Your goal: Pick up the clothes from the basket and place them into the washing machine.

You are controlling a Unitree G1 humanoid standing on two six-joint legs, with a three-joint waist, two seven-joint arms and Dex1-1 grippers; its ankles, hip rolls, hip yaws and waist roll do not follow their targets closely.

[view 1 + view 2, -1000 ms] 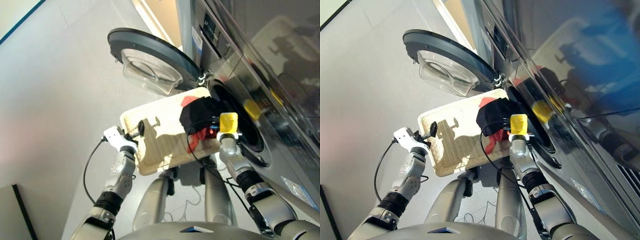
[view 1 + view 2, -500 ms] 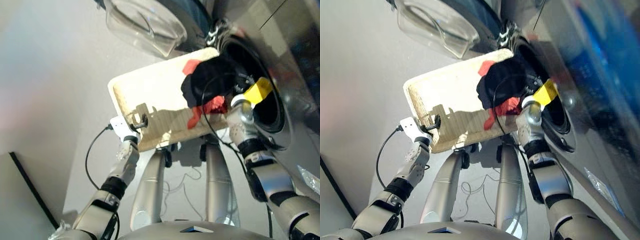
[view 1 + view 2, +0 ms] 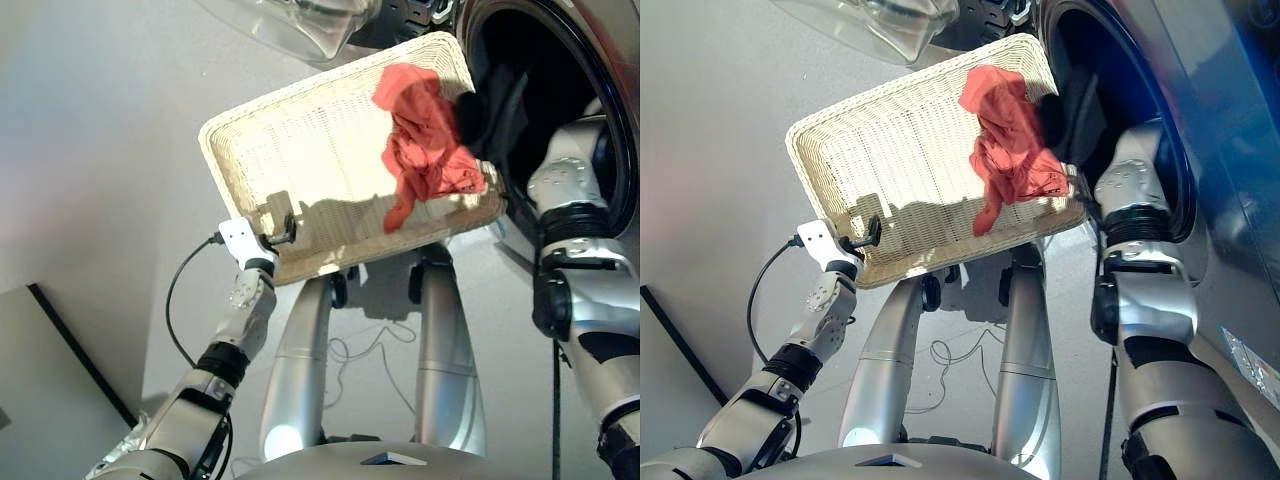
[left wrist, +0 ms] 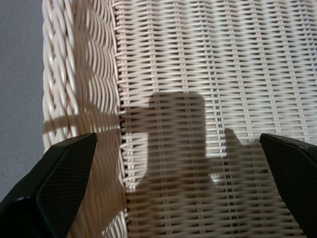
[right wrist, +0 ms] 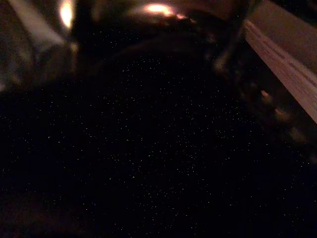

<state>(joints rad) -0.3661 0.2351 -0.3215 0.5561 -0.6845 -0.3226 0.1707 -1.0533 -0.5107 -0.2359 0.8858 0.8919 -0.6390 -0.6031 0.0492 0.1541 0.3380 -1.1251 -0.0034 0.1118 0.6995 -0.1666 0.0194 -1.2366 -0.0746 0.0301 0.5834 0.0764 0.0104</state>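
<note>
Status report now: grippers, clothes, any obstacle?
Left gripper open at the basket rim. Right arm reaches into the washing machine drum, gripper hidden. Coral red garment alone in basket, dark cloth at drum mouth. No obstacle seen.

- The basket [image 3: 262,150] is cream-white woven wicker, ribbed and rough, with a thicker braided rim.
- The coral red garment [image 3: 424,148] is soft, matt cloth, crumpled into folds.
- The black garment [image 3: 492,108] is dull dark fabric.
- The washing machine [image 3: 1230,120] has a glossy dark grey steel front.
- The porthole door [image 3: 300,18] is clear, shiny glass.
- The left gripper [image 4: 181,163] has black fingers [image 4: 59,173] with a fine textured matt surface.
</note>
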